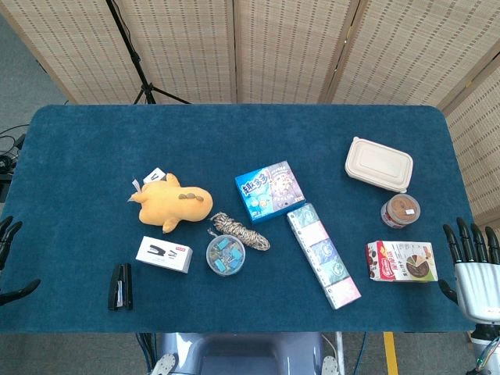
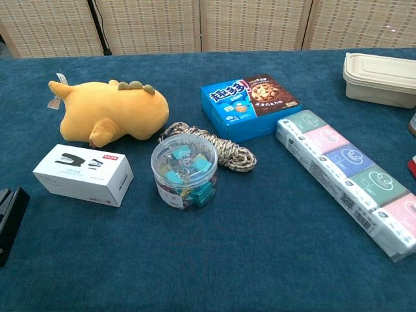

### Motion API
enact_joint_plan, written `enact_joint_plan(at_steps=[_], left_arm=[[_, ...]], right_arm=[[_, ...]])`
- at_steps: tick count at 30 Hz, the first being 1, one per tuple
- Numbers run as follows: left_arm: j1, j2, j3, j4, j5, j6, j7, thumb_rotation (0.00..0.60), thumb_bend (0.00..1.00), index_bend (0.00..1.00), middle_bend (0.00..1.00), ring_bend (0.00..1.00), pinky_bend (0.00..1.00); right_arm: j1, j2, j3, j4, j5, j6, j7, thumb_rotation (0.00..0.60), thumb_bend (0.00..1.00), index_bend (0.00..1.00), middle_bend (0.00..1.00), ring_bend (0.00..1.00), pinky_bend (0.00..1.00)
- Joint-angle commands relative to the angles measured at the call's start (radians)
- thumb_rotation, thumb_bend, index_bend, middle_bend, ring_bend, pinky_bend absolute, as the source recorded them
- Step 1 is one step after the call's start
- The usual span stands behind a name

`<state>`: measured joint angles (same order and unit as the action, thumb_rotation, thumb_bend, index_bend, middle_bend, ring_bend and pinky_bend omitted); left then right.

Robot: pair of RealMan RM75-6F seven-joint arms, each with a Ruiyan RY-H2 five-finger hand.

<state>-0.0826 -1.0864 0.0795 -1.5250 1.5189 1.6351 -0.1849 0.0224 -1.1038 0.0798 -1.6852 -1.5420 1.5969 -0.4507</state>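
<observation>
1. Head view: right hand (image 1: 474, 262) off the table's (image 1: 78, 148) right edge, fingers apart, empty; snack box (image 1: 402, 261) lying nearest, untouched.
2. Left hand (image 1: 8, 258) at left edge, cropped; cannot tell.
3. Farther: stapler (image 1: 119, 286) unhandled. Nothing begun, apparently.

Bright, even overhead light (soft shadows only), both views sharp.

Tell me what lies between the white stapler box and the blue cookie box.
Between the white stapler box and the blue cookie box sit the clear tub of binder clips and the coiled rope, plainest in the chest view.
</observation>
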Motion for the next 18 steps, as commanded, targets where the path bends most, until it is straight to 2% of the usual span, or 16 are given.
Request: enact_joint_plan(at_steps=[1,7,15,18], left_arm=[[0.008,-0.004,-0.009,0.009,0.007,0.005,-0.009,0.6,0.0,0.0,0.0,0.0,0.0],[0.022,-0.007,-0.022,0.021,0.017,0.014,-0.021,0.6,0.0,0.0,0.0,0.0,0.0],[0.015,0.007,-0.018,-0.008,0.002,-0.071,0.029,0.6,0.0,0.0,0.0,0.0,0.0],[0.012,-0.008,-0.023,-0.006,0.015,-0.073,0.059,0.6,0.0,0.0,0.0,0.0,0.0]], right_arm=[[-0.004,0.002,-0.006,-0.01,-0.009,0.003,-0.002,0.6,0.0,0.0,0.0,0.0,0.0],[-0.005,0.002,-0.013,-0.018,-0.019,0.002,-0.016,0.6,0.0,0.0,0.0,0.0,0.0],[-0.008,0.0,-0.01,-0.021,0.002,-0.006,-0.027,0.6,0.0,0.0,0.0,0.0,0.0],[-0.01,0.006,-0.013,-0.031,-0.005,-0.003,-0.024,0.6,0.0,0.0,0.0,0.0,0.0]])
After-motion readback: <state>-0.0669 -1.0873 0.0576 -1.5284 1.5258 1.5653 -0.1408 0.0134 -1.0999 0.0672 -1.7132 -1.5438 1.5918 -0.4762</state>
